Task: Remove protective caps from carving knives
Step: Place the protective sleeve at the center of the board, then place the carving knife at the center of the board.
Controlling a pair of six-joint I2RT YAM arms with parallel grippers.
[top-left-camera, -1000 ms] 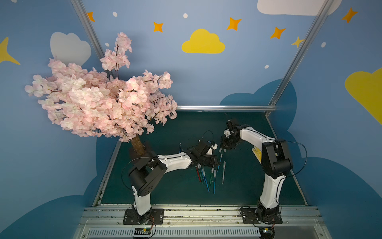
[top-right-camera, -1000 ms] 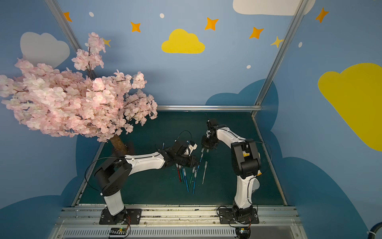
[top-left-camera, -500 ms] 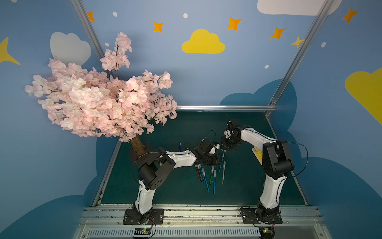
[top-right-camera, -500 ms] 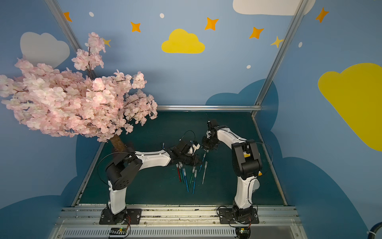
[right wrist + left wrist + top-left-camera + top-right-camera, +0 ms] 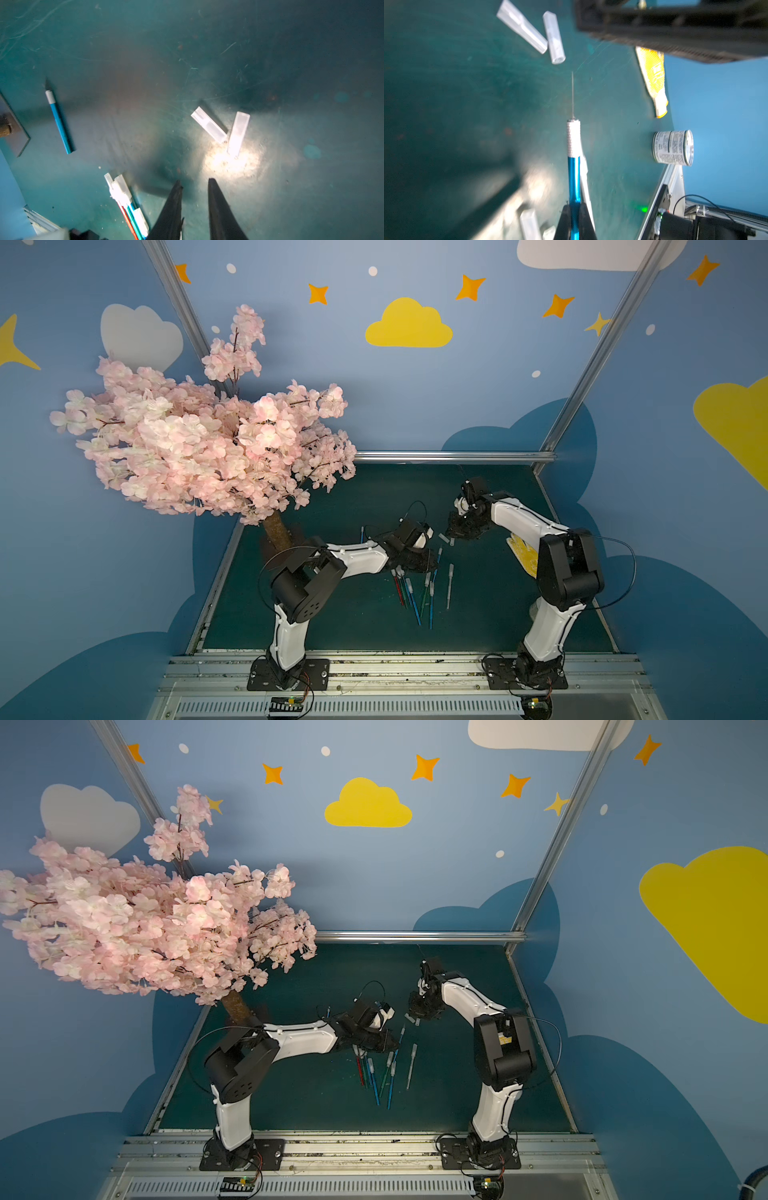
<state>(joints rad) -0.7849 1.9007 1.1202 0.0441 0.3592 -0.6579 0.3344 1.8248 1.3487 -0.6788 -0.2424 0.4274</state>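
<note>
1. Your left gripper (image 5: 574,207) is shut tight on a blue knife (image 5: 574,176). Its thin blade is bare, with no cap on it.
2. Your right gripper (image 5: 195,181) has its jaws a little apart and holds nothing. It hangs close above two loose caps (image 5: 208,124) lying near the middle of the table (image 5: 332,614), a bit toward the right edge.
3. In the last second your left arm's elbow moved a little toward the middle, but both grippers stayed almost where they were.
4. So I think one more cap is off, and the blue knife can go down next.
5. The pile of knives (image 5: 414,601) nearer the front edge still wears caps, so lots is left.
</note>
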